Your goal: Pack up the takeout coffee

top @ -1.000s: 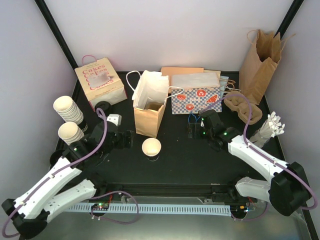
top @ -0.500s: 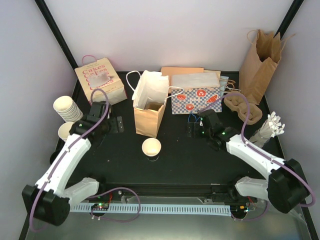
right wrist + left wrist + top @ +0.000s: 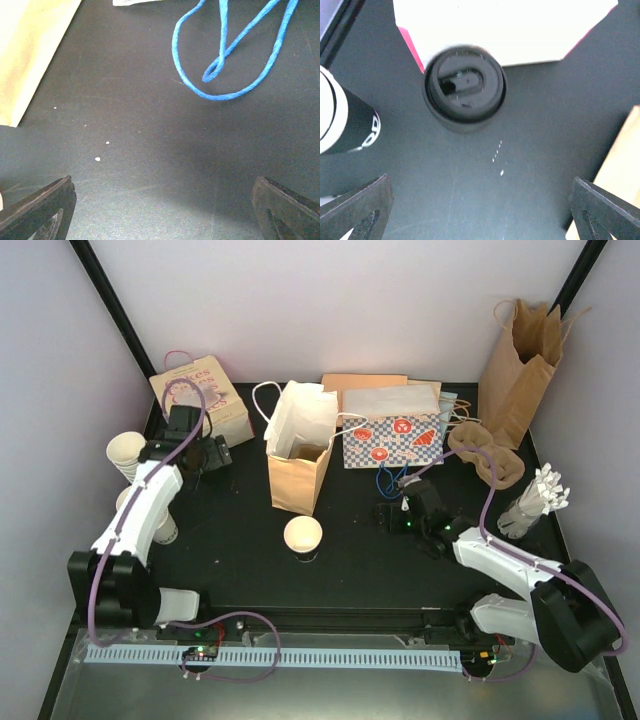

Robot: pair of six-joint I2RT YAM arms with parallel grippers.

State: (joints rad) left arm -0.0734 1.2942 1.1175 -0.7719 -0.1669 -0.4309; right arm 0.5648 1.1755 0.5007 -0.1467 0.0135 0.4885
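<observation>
No lidded takeout coffee shows in any view. A lidless cream paper cup [image 3: 303,536] stands upright mid-table. My left gripper [image 3: 208,453] hovers open at the back left, beside the Cakes box [image 3: 200,400]. In the left wrist view a stack of black lids [image 3: 465,90] lies on the table ahead of the open left gripper [image 3: 480,220], with nothing between the fingers [image 3: 360,210]. My right gripper [image 3: 392,512] is open low over bare table right of the cup, empty in its own view [image 3: 162,210].
Stacked cream cups [image 3: 128,452] stand at the far left, one stack [image 3: 340,125] beside the lids. An open brown bag [image 3: 298,455] stands behind the cup; its side shows [image 3: 30,50]. A checkered bag [image 3: 392,435] has blue handles [image 3: 225,55]. A cup carrier [image 3: 487,455] sits back right.
My left arm has swung back and left, from beside the cup stacks to the lids at the Cakes box. The right gripper has drawn slightly nearer. Both stay open.
</observation>
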